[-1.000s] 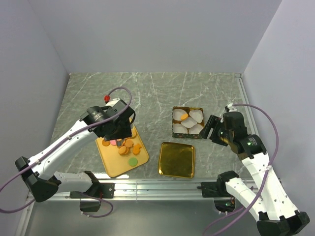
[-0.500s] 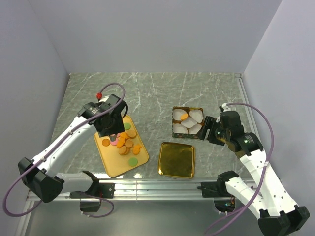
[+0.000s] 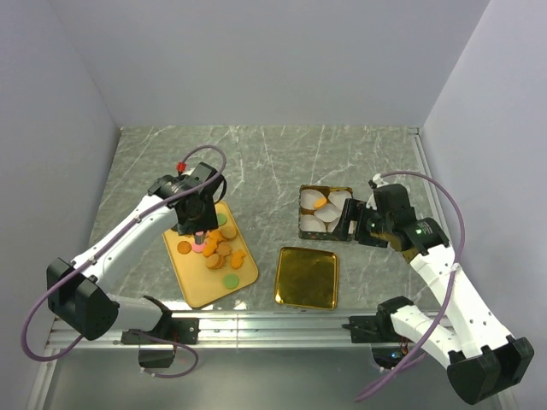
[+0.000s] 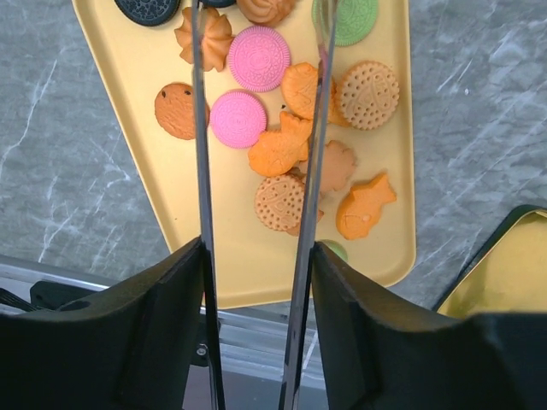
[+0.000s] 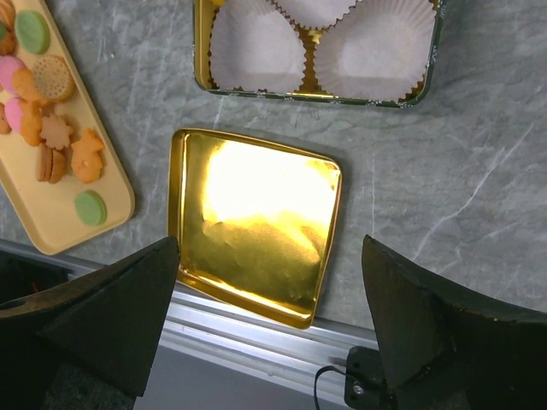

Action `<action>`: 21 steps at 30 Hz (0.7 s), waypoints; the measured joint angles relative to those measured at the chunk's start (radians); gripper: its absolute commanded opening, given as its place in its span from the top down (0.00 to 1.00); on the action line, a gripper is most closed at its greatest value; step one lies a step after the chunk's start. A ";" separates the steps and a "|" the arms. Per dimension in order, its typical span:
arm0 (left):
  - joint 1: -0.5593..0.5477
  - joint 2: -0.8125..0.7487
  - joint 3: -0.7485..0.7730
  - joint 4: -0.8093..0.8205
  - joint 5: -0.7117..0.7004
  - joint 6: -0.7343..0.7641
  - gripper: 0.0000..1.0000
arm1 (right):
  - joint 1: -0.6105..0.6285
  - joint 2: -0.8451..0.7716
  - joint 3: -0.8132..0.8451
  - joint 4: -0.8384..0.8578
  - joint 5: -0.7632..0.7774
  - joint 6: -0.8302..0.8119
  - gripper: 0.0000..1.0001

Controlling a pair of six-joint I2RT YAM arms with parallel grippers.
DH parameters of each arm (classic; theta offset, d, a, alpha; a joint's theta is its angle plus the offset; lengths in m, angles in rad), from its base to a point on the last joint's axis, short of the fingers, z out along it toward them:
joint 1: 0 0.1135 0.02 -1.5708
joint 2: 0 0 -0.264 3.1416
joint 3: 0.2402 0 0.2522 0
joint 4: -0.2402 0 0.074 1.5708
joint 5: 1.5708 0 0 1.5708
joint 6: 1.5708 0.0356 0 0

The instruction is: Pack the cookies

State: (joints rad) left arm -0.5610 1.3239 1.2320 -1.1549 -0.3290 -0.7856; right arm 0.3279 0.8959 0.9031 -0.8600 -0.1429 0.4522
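Cookies (image 4: 282,145), small flat multicoloured biscuits, are piled on yellow plastic tray (image 4: 128,60); left fingers (image 4: 202,171) held apart above them, likely for a pick; right fingers (image 5: 94,316) spread empty, held right of tray.

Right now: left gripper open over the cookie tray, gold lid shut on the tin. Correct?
Not quite. The lid is off: it lies on the table beside the tin, apart from it, and the tin's paper cups show. The right wrist view makes this plain. The left gripper is open over the cookie tray, as you said.
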 measured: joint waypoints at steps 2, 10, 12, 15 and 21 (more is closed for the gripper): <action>0.001 0.001 -0.007 0.003 0.003 0.005 0.46 | 0.000 0.002 0.000 -0.001 -0.002 -0.007 0.07; 0.002 0.001 -0.048 0.031 0.018 0.006 0.47 | 0.000 0.006 0.000 0.000 -0.014 -0.016 0.07; 0.002 0.002 -0.054 0.035 0.018 0.006 0.46 | 0.000 0.010 0.000 0.000 -0.016 -0.018 0.07; 0.003 0.005 -0.060 0.042 0.018 0.006 0.48 | 0.000 0.019 0.000 0.000 -0.017 -0.022 0.07; 0.005 0.035 -0.061 0.045 0.023 0.008 0.50 | 0.000 0.025 0.000 0.000 -0.018 -0.024 0.07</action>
State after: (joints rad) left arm -0.5564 1.3586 1.1709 -1.1095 -0.3061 -0.7780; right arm 0.3279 0.9207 0.9035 -0.8600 -0.1612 0.4286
